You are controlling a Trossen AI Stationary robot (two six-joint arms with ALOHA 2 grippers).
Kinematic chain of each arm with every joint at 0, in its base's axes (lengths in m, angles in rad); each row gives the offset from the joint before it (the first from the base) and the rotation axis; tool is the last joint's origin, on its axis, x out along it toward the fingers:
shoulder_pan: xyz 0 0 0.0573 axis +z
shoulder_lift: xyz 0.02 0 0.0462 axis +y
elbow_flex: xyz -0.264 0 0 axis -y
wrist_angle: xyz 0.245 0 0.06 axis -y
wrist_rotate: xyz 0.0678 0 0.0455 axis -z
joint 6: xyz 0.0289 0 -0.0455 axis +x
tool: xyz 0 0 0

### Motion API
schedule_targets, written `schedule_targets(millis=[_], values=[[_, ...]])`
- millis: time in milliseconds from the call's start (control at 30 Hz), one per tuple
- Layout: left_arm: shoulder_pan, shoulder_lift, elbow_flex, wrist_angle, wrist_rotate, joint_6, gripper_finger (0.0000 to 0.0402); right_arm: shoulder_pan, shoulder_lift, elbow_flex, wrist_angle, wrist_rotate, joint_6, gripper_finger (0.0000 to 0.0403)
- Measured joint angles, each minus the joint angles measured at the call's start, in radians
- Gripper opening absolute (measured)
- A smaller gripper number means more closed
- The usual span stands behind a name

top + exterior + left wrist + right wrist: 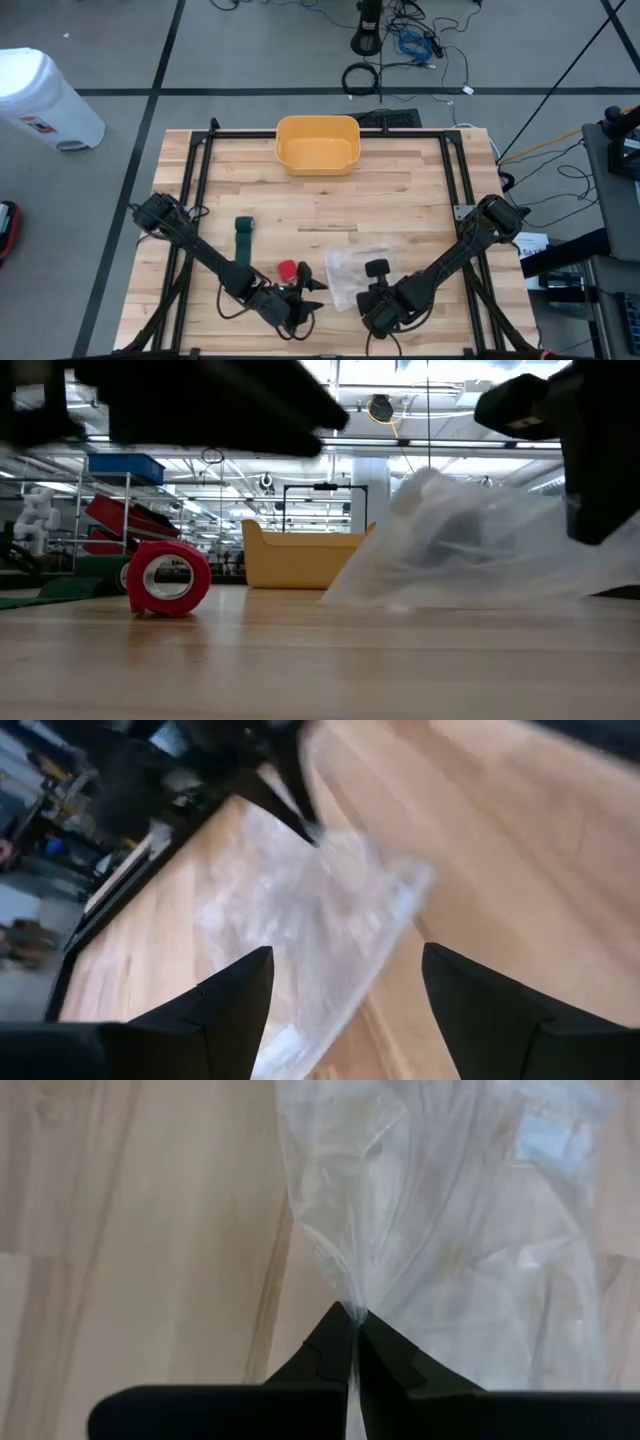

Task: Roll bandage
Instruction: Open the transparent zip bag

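A dark green bandage strip (243,238) lies flat on the wooden table, left of middle. A red roll (287,270) (168,575) stands on its edge near it. To the roll's right lies a clear plastic bag (352,268) (470,550). My right gripper (352,1312) (376,268) is shut on this bag from above. Beside the red roll my left gripper (345,955) (315,278) stands open, pointing at the bag, with nothing between its fingers. My right gripper pinches a gathered fold of the bag's clear film (350,1295) between its two fingertips. The fingers come from above, slanting down. The film rises to the fingers in creases, and the bag's lower part (400,600) still lies on the table.
A yellow bin (318,143) (295,558) stands at the table's far edge, in the middle. Black rails (195,170) run along the table's sides. Bare wood lies between the bin and the bag.
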Motion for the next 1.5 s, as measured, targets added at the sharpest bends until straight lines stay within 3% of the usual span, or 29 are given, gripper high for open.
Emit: schedule_targets(millis=[200, 367, 567, 1033, 1233, 1500], values=[[-0.002, 0.125, -0.001, 0.125, -0.013, 0.102, 0.0263, 0.002, 0.000, 0.024, -0.023, 0.000, 0.000, 0.0000], [-0.012, 0.201, -0.001, 0.265, -0.202, 0.170, 0.0263, 0.002, 0.000, 0.024, -0.033, 0.000, 0.000, 0.0000], [-0.006, 0.217, -0.001, 0.297, -0.135, 0.210, 0.0248, 0.002, 0.000, 0.024, -0.035, 0.000, 0.000, 0.0000], [0.052, 0.216, -0.001, 0.302, -0.080, 0.144, 0.0125, 0.001, 0.000, 0.024, -0.035, 0.022, 0.006, 0.0000], [0.052, 0.216, -0.001, 0.303, -0.081, 0.148, 0.0014, 0.001, 0.000, 0.024, -0.035, 0.022, 0.019, 0.0000], [0.025, 0.179, -0.001, 0.305, -0.207, 0.213, 0.0005, 0.002, -0.038, 0.024, -0.052, 0.055, 0.087, 0.0006]])
